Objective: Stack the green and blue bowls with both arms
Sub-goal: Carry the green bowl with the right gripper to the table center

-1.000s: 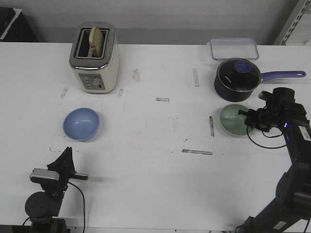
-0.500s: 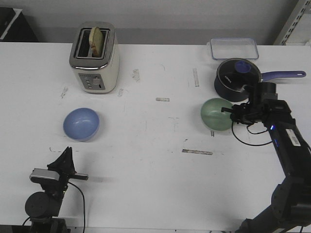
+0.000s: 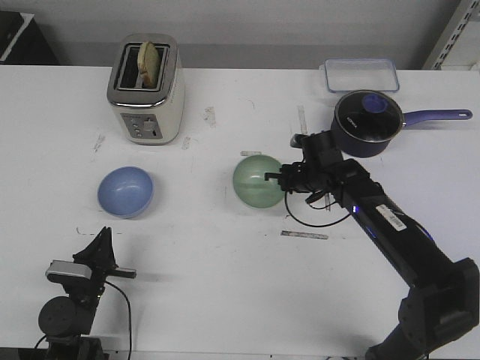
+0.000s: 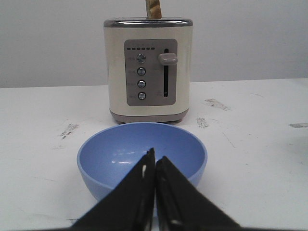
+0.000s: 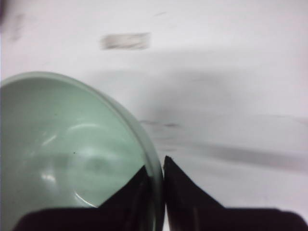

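Front view: my right gripper clamps the green bowl by its rim, right of the toaster; the blue bowl sits just before the toaster.

Left wrist: my left gripper, jaws together, faces that bowl.

Right wrist: fingers pinch the green rim.

White table bearing scuff marks and strips of tape. At the far left, a cream toaster holding a slice of bread. At the far right, a clear plastic container, with a dark lidded saucepan just in front, its purple handle pointing right.
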`<state>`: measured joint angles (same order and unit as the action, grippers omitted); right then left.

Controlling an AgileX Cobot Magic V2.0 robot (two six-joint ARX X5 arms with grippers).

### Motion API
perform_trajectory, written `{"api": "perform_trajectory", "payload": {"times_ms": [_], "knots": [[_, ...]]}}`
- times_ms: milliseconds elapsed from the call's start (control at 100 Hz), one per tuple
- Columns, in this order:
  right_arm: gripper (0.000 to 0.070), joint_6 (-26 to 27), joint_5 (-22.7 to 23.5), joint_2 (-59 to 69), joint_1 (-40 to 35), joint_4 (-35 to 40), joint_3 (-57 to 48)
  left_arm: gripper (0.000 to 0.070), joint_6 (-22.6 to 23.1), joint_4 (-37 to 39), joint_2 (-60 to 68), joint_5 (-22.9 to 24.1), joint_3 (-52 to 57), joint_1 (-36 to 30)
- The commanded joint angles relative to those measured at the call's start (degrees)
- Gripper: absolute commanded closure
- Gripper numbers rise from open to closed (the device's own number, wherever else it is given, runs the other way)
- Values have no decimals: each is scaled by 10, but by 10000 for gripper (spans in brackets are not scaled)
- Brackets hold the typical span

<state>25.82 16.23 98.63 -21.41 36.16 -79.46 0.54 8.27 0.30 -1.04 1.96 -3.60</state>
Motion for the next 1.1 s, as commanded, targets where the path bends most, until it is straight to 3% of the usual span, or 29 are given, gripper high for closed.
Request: {"api": "perform_trajectory", "payload": {"times_ms": [0, 460, 670, 830, 890, 1010, 1090], "knots": [[695, 30, -16, 24, -10, -6, -11, 699, 1, 8, -1, 1, -12, 1], [683, 31, -50, 46, -32, -12, -11, 699, 1, 8, -1, 1, -12, 1], [569, 31, -59, 46, -42, -12, -11, 699, 1, 8, -1, 1, -12, 1], [558, 33, -60, 46, -52, -15, -11, 699, 1, 8, -1, 1, -12, 1], [500, 33, -62, 46, -54, -14, -11, 699, 1, 8, -1, 1, -12, 1], [256, 31, -62, 43, -55, -13, -11, 699, 1, 8, -1, 1, -12, 1], [205, 21, -65, 35, -54, -7, -11, 699, 1, 8, -1, 1, -12, 1]]}}
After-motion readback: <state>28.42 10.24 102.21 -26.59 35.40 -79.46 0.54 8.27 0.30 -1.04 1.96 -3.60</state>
